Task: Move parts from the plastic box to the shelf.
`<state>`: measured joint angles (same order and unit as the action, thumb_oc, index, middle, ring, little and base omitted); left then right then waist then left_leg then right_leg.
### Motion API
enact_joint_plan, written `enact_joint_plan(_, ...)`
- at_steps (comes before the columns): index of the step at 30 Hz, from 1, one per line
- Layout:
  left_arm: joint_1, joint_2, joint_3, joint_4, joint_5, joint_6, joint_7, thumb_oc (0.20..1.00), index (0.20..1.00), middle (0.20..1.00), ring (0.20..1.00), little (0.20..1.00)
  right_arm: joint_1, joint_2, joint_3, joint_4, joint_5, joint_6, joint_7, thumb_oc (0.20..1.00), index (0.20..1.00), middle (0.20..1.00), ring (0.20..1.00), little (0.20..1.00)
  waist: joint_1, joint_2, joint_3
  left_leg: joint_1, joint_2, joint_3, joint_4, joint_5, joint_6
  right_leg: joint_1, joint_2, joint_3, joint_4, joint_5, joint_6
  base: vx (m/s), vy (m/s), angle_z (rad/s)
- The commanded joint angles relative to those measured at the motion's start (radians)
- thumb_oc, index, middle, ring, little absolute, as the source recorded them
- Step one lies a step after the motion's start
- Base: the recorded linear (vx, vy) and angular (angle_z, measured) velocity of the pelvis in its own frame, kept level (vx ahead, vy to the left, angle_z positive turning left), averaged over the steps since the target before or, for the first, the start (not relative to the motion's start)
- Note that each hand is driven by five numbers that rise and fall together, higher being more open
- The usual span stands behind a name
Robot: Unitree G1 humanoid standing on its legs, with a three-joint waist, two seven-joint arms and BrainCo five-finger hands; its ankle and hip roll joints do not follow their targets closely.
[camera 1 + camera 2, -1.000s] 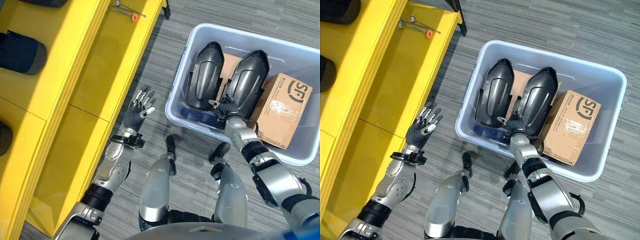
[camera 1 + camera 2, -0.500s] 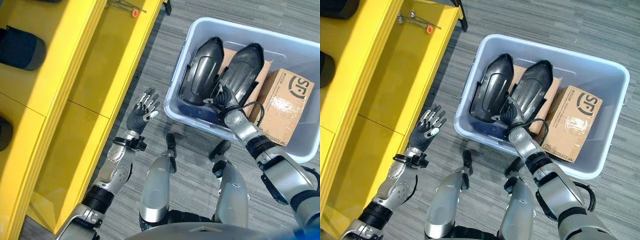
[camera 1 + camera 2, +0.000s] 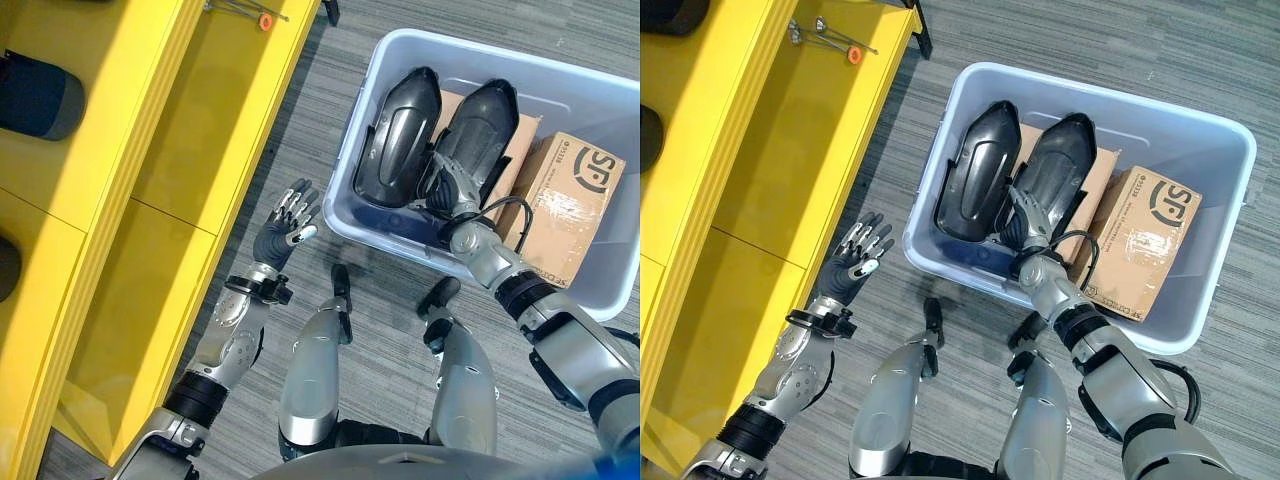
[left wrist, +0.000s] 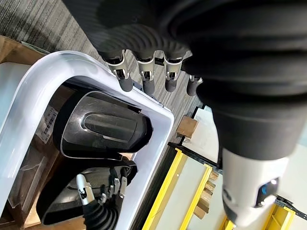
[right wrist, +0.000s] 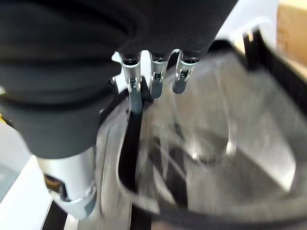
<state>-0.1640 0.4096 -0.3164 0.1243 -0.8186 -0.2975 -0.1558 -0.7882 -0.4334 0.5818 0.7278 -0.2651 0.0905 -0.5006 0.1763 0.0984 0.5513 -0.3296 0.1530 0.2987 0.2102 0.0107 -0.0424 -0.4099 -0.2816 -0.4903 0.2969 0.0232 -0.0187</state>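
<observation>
Two black moulded shell parts lie side by side in the pale plastic box [image 3: 345, 215], the left part [image 3: 398, 140] and the right part [image 3: 480, 125]. My right hand [image 3: 447, 188] reaches over the box's near wall and hovers open, its straight fingers [image 5: 156, 72] spread over the near end of the right part [image 5: 216, 139]. I cannot tell whether they touch it. My left hand [image 3: 283, 228] is open and holds nothing, above the floor between the yellow shelf [image 3: 200, 120] and the box.
A taped cardboard box [image 3: 575, 195] fills the plastic box's right side, and another carton lies under the black parts. On the shelf, small tools with an orange piece [image 3: 262, 18] lie at the far end, and a dark part [image 3: 40, 100] rests on the upper level.
My right hand has moved from the box's near wall further in, over the right black part, with its fingers still spread. The left hand has barely moved. The view shifted slightly.
</observation>
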Motion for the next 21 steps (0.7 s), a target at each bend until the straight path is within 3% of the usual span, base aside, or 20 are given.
enact_joint_plan(1,0.007,0.007,-0.063,-0.064,-0.022,-0.081,-0.023,1.0,1.0,1.0,1.0,1.0,-0.122,0.025,0.001,-0.089,-0.056,-0.119,-0.15,1.0,1.0,1.0,1.0,1.0,0.008,0.029,-0.031,-0.004,-0.001,0.004,-0.084,0.048,-0.027,0.032,-0.044,0.075,0.087,-0.077,0.138,0.0,0.0,0.0)
enact_joint_plan(7,0.015,-0.002,-0.065,-0.063,-0.023,-0.106,-0.002,1.0,1.0,1.0,1.0,1.0,-0.066,0.015,-0.066,-0.23,-0.02,-0.225,-0.214,1.0,1.0,1.0,1.0,1.0,-0.023,0.025,-0.031,0.016,0.0,0.017,-0.094,0.046,-0.028,0.042,-0.037,0.093,0.065,-0.071,0.145,0.0,0.038,-0.07)
enact_joint_plan(10,0.02,-0.004,-0.06,-0.074,-0.025,-0.121,0.021,1.0,1.0,1.0,1.0,1.0,0.004,0.003,-0.084,-0.348,-0.041,-0.183,-0.14,1.0,1.0,1.0,1.0,1.0,-0.048,0.016,-0.031,0.026,0.001,0.023,-0.094,0.041,-0.029,0.046,-0.03,0.108,0.056,-0.071,0.147,0.01,0.024,-0.06)
enact_joint_plan(15,0.015,-0.011,-0.061,-0.074,-0.018,-0.13,0.02,1.0,1.0,1.0,1.0,1.0,0.023,0.02,-0.068,-0.406,-0.023,-0.154,-0.148,1.0,1.0,1.0,1.0,1.0,-0.059,0.006,-0.031,0.036,0.004,0.033,-0.096,0.038,-0.029,0.056,-0.024,0.11,0.038,-0.066,0.15,-0.01,-0.012,-0.16)
enact_joint_plan(19,0.013,-0.013,-0.065,-0.072,-0.011,-0.126,0.026,1.0,1.0,1.0,1.0,1.0,0.032,0.03,-0.073,-0.392,0.008,-0.139,-0.21,1.0,1.0,1.0,1.0,1.0,-0.061,0.007,-0.031,0.044,0.002,0.036,-0.101,0.037,-0.027,0.062,-0.021,0.113,0.036,-0.067,0.149,0.0,-0.005,-0.03)
enact_joint_plan(20,0.012,-0.016,-0.066,-0.066,-0.008,-0.115,0.029,1.0,1.0,1.0,1.0,1.0,0.047,0.04,-0.096,-0.374,0.021,-0.105,-0.296,1.0,1.0,1.0,1.0,1.0,-0.068,0.007,-0.031,0.051,0.001,0.035,-0.106,0.037,-0.029,0.068,-0.016,0.116,0.032,-0.067,0.149,0.0,0.0,0.0)
enact_joint_plan(21,0.012,-0.017,-0.067,-0.065,-0.007,-0.114,0.029,1.0,1.0,1.0,1.0,1.0,0.047,0.041,-0.099,-0.369,0.028,-0.103,-0.299,1.0,1.0,1.0,1.0,1.0,-0.069,0.007,-0.031,0.053,0.001,0.035,-0.107,0.037,-0.03,0.069,-0.015,0.117,0.031,-0.068,0.149,0.03,0.031,-0.02)
